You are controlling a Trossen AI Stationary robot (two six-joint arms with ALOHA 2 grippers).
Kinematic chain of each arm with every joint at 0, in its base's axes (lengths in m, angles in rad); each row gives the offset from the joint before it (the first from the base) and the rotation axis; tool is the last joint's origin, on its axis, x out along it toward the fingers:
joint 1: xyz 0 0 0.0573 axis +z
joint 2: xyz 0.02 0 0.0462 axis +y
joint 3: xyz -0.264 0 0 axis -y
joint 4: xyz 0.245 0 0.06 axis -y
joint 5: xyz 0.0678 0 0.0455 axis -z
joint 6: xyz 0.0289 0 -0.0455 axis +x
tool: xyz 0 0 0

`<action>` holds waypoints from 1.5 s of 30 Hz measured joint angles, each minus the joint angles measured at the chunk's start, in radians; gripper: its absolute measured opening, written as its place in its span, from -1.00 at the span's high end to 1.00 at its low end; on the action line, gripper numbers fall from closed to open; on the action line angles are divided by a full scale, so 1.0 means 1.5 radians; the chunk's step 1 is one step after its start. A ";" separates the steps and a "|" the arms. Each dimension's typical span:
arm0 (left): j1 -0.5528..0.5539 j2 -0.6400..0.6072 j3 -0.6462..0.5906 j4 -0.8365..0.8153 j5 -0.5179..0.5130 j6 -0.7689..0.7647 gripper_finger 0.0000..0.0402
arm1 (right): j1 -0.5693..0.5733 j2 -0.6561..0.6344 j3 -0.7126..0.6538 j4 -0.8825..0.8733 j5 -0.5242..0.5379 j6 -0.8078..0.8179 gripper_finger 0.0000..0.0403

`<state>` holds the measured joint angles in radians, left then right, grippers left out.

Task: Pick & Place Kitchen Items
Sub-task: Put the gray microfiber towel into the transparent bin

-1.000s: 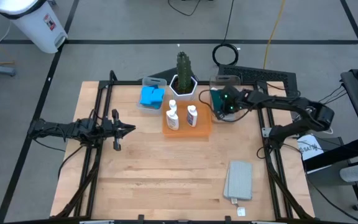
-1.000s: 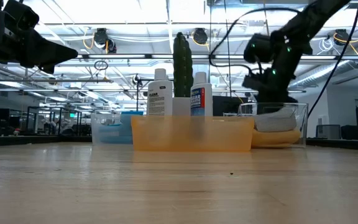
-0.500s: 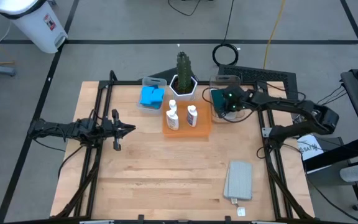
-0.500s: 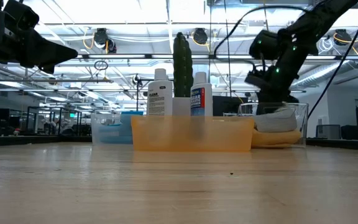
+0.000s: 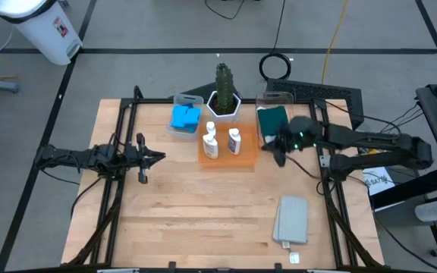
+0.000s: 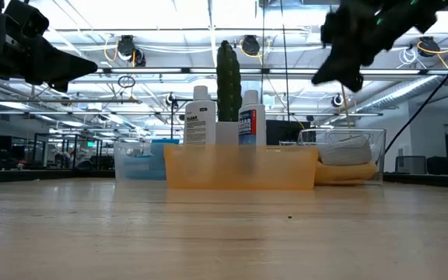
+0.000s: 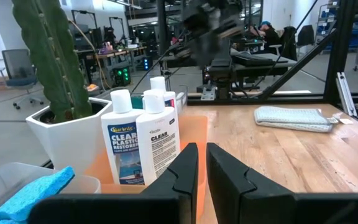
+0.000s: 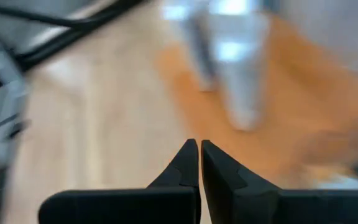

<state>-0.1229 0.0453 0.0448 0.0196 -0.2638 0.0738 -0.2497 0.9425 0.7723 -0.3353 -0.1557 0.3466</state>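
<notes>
My right gripper (image 5: 274, 146) is shut and empty, raised above the table just near of a clear bin (image 5: 268, 98). The bin holds folded cloths, with a dark green one (image 5: 273, 119) on top and an orange one (image 6: 348, 172) at the bottom. A folded grey cloth (image 5: 291, 219) lies flat on the table near the front right. Three white labelled bottles (image 5: 211, 142) stand upright on the flat orange tray (image 5: 246, 158). Blue sponges (image 5: 185, 117) lie in another clear bin. My left gripper (image 5: 160, 158) waits, shut and empty, at the table's left.
A cactus in a white hexagonal pot (image 5: 224, 98) stands behind the tray. Dark frame rails (image 5: 120, 136) run along the table's left and right sides. Bare wood lies in the middle and at the near left (image 5: 196, 205).
My right gripper has risen from the clear cloth bin and gone toward the table's near edge, swinging out over the wood beside the orange tray. The dark green cloth stays in the bin, now uncovered in the high view.
</notes>
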 joint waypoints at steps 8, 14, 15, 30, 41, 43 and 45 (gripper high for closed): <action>0.000 0.000 0.000 0.000 0.000 0.000 0.81 | 0.248 -0.005 -0.043 0.220 0.015 -0.026 1.00; 0.000 0.000 0.000 0.000 0.000 0.000 0.81 | 0.372 0.018 -0.142 0.552 0.015 -0.150 0.91; 0.000 0.000 0.000 0.000 0.000 0.000 0.81 | 0.387 0.025 -0.155 0.601 0.014 -0.166 0.86; 0.000 0.000 0.000 0.000 0.000 0.000 0.81 | 0.548 0.231 0.162 0.129 0.250 -0.150 -0.40; 0.000 0.000 0.000 0.000 0.000 0.000 0.81 | 0.624 0.402 0.282 -0.316 0.150 0.252 -0.10; 0.000 0.000 0.000 0.000 0.000 0.000 0.81 | 0.642 0.417 0.268 -0.342 0.130 0.304 0.00; 0.000 0.000 0.000 0.000 0.000 0.000 0.81 | 0.656 0.430 0.254 -0.355 0.106 0.334 0.10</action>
<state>-0.1226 0.0456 0.0448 0.0193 -0.2638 0.0738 0.7346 1.5869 1.1534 -0.8681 0.0040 0.8482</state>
